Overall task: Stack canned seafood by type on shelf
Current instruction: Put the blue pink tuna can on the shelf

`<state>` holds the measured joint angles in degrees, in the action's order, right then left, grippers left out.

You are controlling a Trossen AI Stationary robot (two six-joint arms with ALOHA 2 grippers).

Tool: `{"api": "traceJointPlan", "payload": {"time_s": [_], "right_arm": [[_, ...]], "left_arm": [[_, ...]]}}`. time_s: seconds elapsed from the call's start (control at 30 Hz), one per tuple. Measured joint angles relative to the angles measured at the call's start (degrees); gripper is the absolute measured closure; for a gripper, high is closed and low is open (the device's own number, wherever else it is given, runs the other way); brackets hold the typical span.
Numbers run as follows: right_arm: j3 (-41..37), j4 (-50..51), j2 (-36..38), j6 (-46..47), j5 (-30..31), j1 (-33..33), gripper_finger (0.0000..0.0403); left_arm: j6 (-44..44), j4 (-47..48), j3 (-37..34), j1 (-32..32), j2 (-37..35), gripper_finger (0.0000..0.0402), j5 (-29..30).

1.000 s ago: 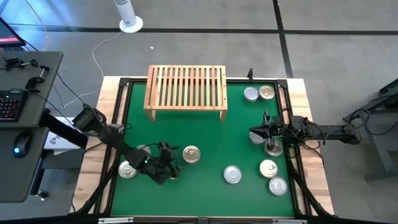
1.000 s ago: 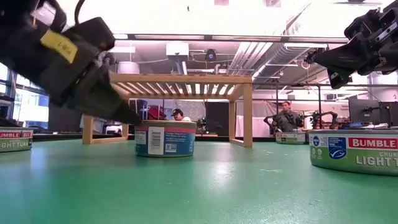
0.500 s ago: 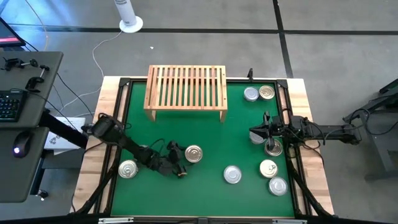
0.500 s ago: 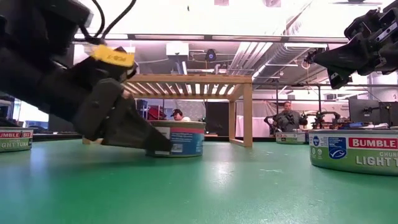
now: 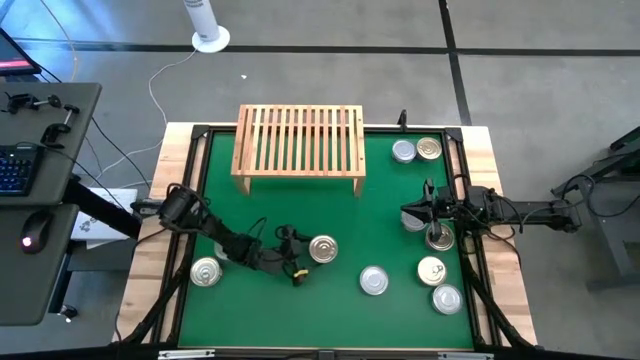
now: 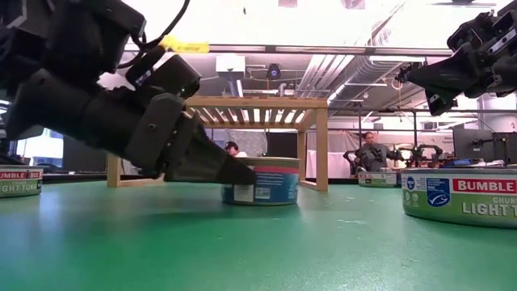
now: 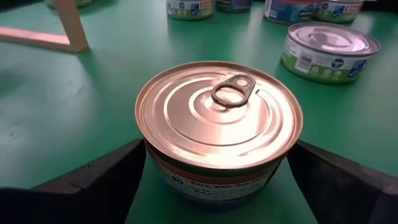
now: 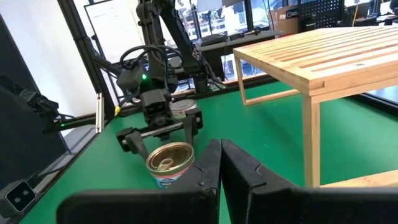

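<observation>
A gold-lidded tin of canned seafood (image 7: pixel 219 118) stands upright on the green mat (image 5: pixel 340 215), left of the middle. My left gripper (image 5: pixel 308 253) is open, low over the mat, with one finger on either side of this tin (image 5: pixel 322 249). My right gripper (image 8: pixel 219 155) is shut and empty, held level above the mat's right side (image 5: pixel 405 213). The light-wood shelf (image 5: pixel 299 140) stands on its legs at the far side, with nothing on its slats. Other tins rest flat on the mat. My left gripper has the gold-lidded tin between the tips of its open fingers, reaching in from the table's left, slanting slightly down. The tin's side wall (image 7: pixel 152 171) lies right against the inner face of one finger (image 7: pixel 106 180). The tin stays upright with its base on the mat.
One tin (image 5: pixel 206 271) lies near the left edge behind my left arm. Several tins (image 5: pixel 374 281) (image 5: pixel 432 270) (image 5: pixel 446 298) sit at the near right, two (image 5: pixel 404 151) (image 5: pixel 429 149) at the far right, two (image 5: pixel 438 238) under my right arm. People sit in the room beyond.
My left gripper has gone down and toward the table's right edge, tipping a little further toward level. Its open fingers have come round the gold-lidded tin. The tin has slid a short way toward the right edge, still upright.
</observation>
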<state>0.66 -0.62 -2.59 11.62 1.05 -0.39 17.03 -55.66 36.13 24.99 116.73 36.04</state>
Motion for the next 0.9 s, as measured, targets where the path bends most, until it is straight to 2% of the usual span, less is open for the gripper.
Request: {"api": "traceJointPlan", "payload": {"time_s": [0.23,0.37,0.47,0.7,0.9], "right_arm": [[0.0,-0.7,0.0,-0.4,0.2,0.0,0.0400],[0.0,-4.5,-0.2,11.1,2.3,0.0,0.0400],[-0.1,-4.3,-2.3,14.4,-1.6,0.5,0.0400],[-0.1,-7.4,-16.3,15.8,7.8,5.8,0.0400],[0.7,-15.2,-31.8,18.1,10.8,9.3,0.0400]], "left_arm": [[0.2,0.1,0.0,0.0,0.0,0.0023,0.0],[0.3,0.1,0.0,0.0,0.0,0.0023,0.0],[0.3,0.1,0.0,0.0,0.0,0.0023,0.0],[0.3,0.1,0.0,0.0,0.0,0.0023,0.0],[-0.8,0.1,0.1,0.0,0.0,0.0023,0.1]]}}
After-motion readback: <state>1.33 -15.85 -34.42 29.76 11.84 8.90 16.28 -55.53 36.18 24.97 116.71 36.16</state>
